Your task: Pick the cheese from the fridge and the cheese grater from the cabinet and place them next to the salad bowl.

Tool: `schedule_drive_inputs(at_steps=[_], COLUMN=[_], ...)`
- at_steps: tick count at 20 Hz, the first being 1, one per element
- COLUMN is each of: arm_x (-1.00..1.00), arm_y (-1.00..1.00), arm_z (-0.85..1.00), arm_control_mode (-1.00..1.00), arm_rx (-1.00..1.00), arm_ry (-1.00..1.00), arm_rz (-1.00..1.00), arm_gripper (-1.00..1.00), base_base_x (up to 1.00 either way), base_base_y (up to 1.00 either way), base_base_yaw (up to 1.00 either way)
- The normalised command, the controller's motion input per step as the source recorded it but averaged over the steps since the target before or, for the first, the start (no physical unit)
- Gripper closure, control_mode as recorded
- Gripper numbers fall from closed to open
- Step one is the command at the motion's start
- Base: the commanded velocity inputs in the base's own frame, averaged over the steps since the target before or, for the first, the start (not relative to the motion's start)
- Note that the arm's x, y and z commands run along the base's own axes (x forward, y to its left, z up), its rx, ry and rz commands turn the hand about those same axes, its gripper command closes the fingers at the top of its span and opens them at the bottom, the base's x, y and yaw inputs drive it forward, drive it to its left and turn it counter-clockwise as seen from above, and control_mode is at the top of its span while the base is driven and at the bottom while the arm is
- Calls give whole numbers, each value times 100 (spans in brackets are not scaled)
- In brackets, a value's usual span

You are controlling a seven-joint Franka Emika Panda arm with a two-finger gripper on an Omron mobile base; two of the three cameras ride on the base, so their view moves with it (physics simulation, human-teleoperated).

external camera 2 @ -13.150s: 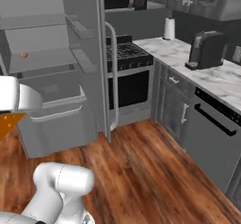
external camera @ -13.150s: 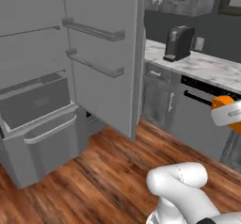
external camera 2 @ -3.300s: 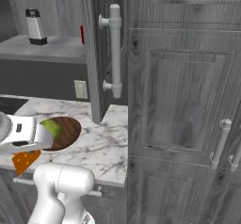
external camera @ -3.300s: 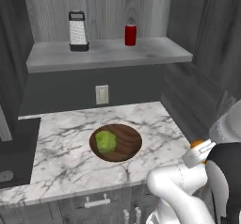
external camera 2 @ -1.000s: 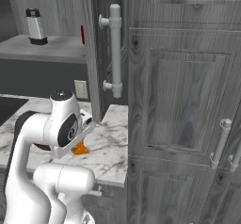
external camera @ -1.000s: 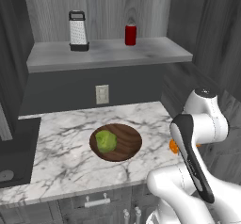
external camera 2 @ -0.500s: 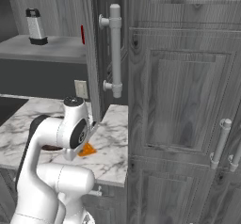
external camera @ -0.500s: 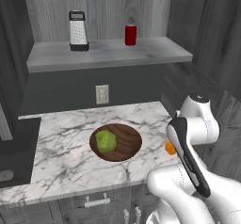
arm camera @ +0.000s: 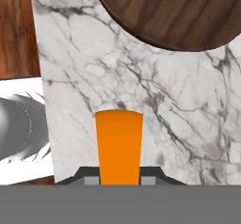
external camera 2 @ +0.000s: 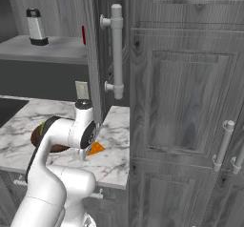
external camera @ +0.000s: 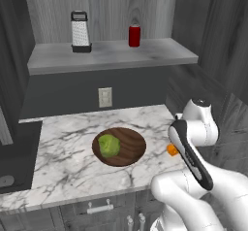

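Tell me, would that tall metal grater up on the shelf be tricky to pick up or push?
The cheese grater stands upright, taller than its black base is wide, so a push near the top would probably tip it. Its metal faces look stiff, so it likely won't bend when squeezed. The black top handle seems the safest hold. The red bottle stands apart from it on the shelf, so tipping probably wouldn't hit it.

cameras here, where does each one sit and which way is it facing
Left base view: behind the arm's left, facing the counter, bowl, grater; arm at lower right.
Right base view: behind its right, facing cabinet doors; arm at lower left.
Hand view: on the hand, looking down at the cheese in the tool.
All three share cheese and bowl.
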Motion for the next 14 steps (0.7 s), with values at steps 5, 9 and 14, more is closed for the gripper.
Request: schedule_drive_inputs(at_steps=[5,9,14], arm_x=[45,47,40], arm_y=[-4,0,0], arm_z=[-35,-45,-37], arm_control_mode=[-100,-100,-100], arm_rx=[0,0,0], arm_ry=[0,4,4], arm_rz=[10,8,8], arm_gripper=[100,100,100], base_base_x=[0,0,0], base_base_y=[0,0,0], base_base_yaw=[0,0,0])
